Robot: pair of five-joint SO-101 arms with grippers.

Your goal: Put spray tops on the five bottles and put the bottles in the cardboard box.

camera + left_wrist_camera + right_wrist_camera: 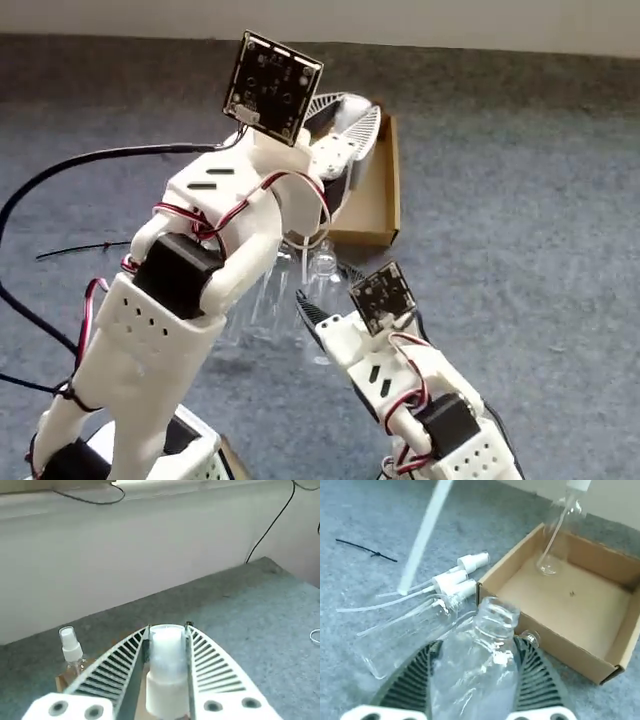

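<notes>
My left gripper (pixel 350 115) hangs over the cardboard box (pixel 385 190) and is shut on a white spray top (pixel 166 665); what lies below the top is hidden. A capped bottle (pixel 70 647) stands at the box edge beyond it. My right gripper (pixel 479 645) is shut on a clear bottle (pixel 480 665) with an open neck, held just short of the box's near wall (pixel 545 635). In the high view that bottle (pixel 322 262) stands upright in the right gripper (pixel 322 295). The capped bottle (pixel 555 535) stands upright on the box floor.
Loose spray tops (pixel 460 575) with long dip tubes and a lying clear bottle (pixel 405 635) sit on the grey carpet beside the box. A pale blurred strip (pixel 425 535) crosses near the right camera. A black tie (pixel 367 550) lies farther off.
</notes>
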